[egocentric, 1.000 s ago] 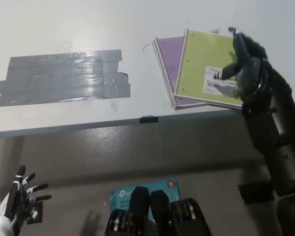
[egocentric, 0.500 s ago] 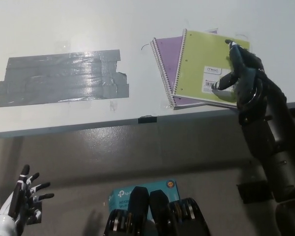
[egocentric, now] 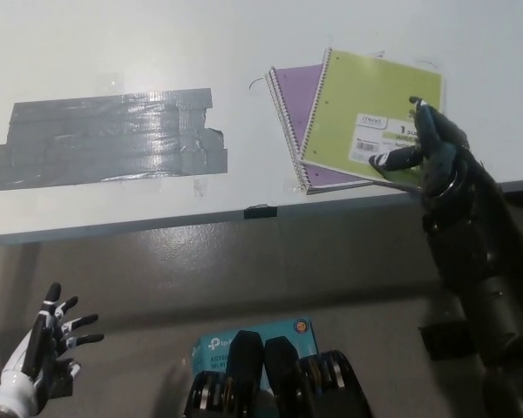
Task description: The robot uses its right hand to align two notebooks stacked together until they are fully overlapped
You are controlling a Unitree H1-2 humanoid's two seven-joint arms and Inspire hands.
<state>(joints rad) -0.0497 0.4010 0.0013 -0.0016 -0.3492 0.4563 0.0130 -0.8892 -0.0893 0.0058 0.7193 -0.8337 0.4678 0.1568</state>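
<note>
Head view: white table (egocentric: 157, 52) with a grey duct-tape patch (egocentric: 109, 138). Green spiral notebook (egocentric: 366, 109) lies skewed atop the purple notebook (egocentric: 295, 100); right hand (egocentric: 431, 152) hovers over its illegible label, grasping nothing. Left hand (egocentric: 39, 357) rests splayed, lower left.

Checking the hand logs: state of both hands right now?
Left hand: open, fingers spread, holding nothing, resting low at the left.
Right hand: open, hovering over the green spiral notebook atop the purple spiral notebook, not gripping.
</note>
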